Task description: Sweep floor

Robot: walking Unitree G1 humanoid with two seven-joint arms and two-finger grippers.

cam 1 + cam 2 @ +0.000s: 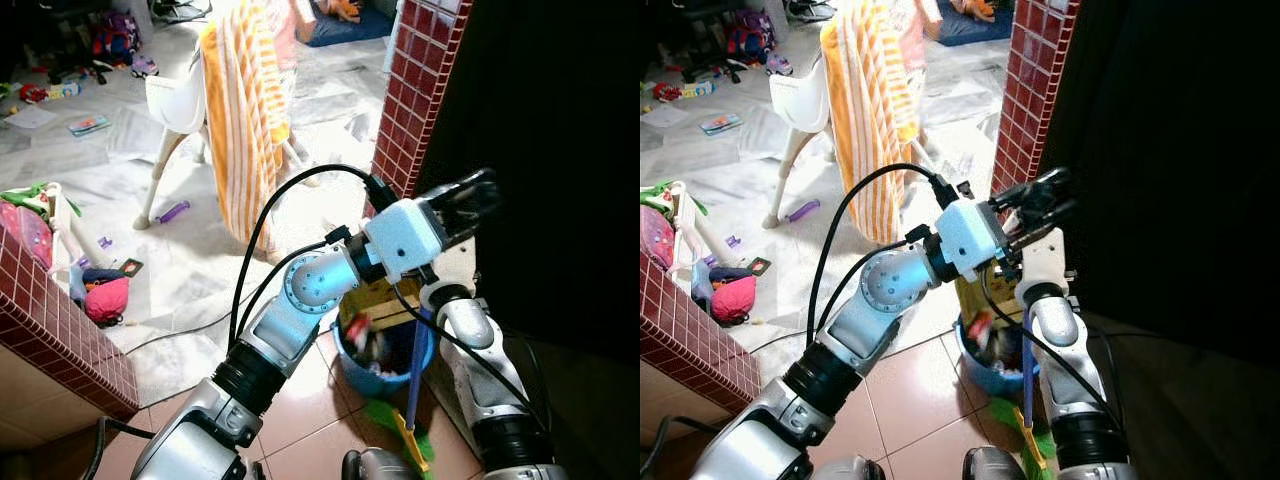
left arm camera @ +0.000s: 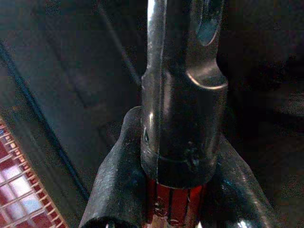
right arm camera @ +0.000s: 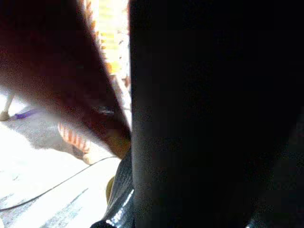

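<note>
My left gripper [image 1: 470, 200] reaches up and right, next to the red tiled pillar. In the left wrist view its fingers [image 2: 118, 190] are shut around the black end of a dustpan handle [image 2: 183, 118], which has a red ribbed band just below. The broom's blue shaft [image 1: 416, 370] runs down to green and yellow bristles [image 1: 400, 425] on the terracotta floor. Beside it stands a blue bucket [image 1: 370, 378] holding clutter. My right arm [image 1: 470, 350] rises beside the bucket, its wrist tucked under the left gripper. The right wrist view is dark and blurred.
A red tiled pillar [image 1: 415, 90] borders a dark opening [image 1: 560, 150] on the right. A low red tiled wall [image 1: 50, 320] stands at the left. Ahead are a white high chair with an orange striped towel [image 1: 245, 120], scattered toys [image 1: 105, 298] and a floor cable [image 1: 200, 325].
</note>
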